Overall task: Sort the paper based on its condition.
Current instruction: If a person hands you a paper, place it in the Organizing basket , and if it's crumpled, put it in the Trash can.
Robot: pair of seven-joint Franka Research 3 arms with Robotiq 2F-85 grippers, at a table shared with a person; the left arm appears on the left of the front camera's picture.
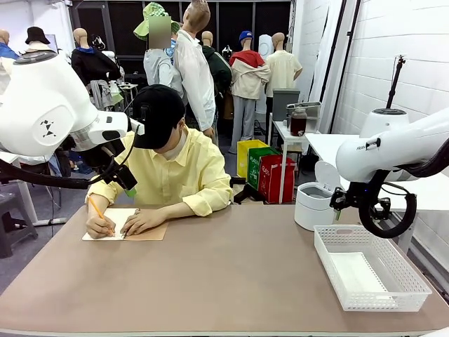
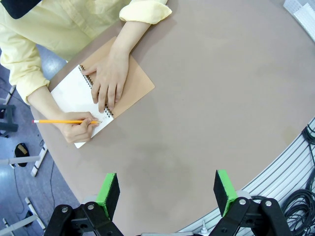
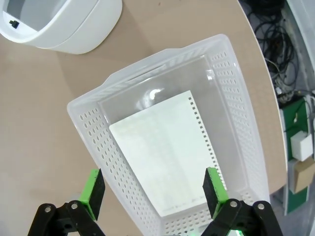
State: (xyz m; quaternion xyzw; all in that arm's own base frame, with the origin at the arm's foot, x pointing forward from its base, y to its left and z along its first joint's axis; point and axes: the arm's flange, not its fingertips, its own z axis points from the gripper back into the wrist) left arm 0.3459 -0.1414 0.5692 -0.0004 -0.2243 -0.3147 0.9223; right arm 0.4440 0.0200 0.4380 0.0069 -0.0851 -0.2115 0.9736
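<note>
A flat white sheet of paper [image 3: 165,152] with a punched edge lies in the white perforated basket [image 3: 236,88]; the front view shows this paper [image 1: 354,274] at the table's right. My right gripper [image 3: 153,192] hangs open above the basket, nothing between its green pads. Held high over the table's left side, my left gripper [image 2: 166,192] is open and empty too. Far beyond it a person presses one hand [image 2: 109,78] on a tan-covered spiral notebook [image 2: 135,83] and writes on its white page [image 2: 71,93] with an orange pencil [image 2: 61,121].
A white lidded bin [image 1: 313,205] stands open behind the basket [image 1: 330,246], also at the top left of the right wrist view [image 3: 64,27]. The brown table [image 1: 224,274] is bare through its middle. The person sits at the far left edge.
</note>
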